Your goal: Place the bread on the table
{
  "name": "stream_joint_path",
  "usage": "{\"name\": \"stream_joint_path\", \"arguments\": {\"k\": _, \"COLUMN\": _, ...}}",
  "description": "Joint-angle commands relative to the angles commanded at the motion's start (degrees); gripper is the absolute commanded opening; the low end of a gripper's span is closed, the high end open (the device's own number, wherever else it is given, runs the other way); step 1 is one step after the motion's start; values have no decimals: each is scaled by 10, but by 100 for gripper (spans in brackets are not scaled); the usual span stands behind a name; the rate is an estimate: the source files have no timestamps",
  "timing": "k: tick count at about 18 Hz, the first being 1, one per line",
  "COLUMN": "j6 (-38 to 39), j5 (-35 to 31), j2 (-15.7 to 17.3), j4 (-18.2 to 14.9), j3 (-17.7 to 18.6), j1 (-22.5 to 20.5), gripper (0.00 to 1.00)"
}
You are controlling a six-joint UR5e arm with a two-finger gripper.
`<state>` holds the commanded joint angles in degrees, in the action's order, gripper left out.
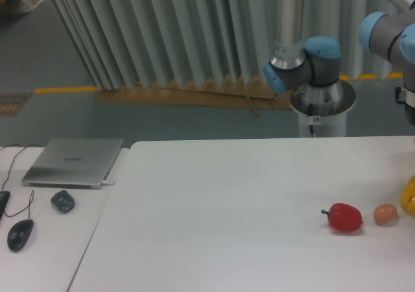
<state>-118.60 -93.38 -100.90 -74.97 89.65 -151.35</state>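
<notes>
On the large white matte table (227, 201), a glossy red pepper (344, 217) lies at 4 o'clock, with a smooth tan egg-shaped thing (385, 213) just beside it. A bright yellow thing (408, 198) sits cut off at the right edge. The bread is not visible, and the gripper is out of frame, so I cannot tell its finger spread.

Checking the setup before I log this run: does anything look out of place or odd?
Nothing is spilled or damaged. The red pepper, the tan egg-shaped thing and a yellow thing lie near the table's right side. Oddly, no bread shows, and the end effector is beyond the frame's right edge.

Large white worktop (227, 194): smooth, matt. Red pepper (345, 217) looks glossy plastic; tan egg-shaped thing (385, 213) smooth, slight sheen. Silver laptop (73, 163): brushed metal, matt.
</notes>
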Motion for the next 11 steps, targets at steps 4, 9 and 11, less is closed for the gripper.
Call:
{"name": "stream_joint_path", "arguments": {"k": 4, "j6": 7, "j5": 67, "j2": 3, "j4": 24, "j3": 12, "j1": -19, "gripper": 100}}
{"name": "stream_joint_path", "arguments": {"k": 9, "j6": -79, "j5": -24, "j2": 7, "j4": 40, "j3": 21, "j1": -13, "gripper": 100}}
{"name": "stream_joint_path", "arguments": {"k": 11, "j6": -80, "j5": -26, "j2": 7, "j4": 41, "j3": 25, "j1": -13, "gripper": 100}}
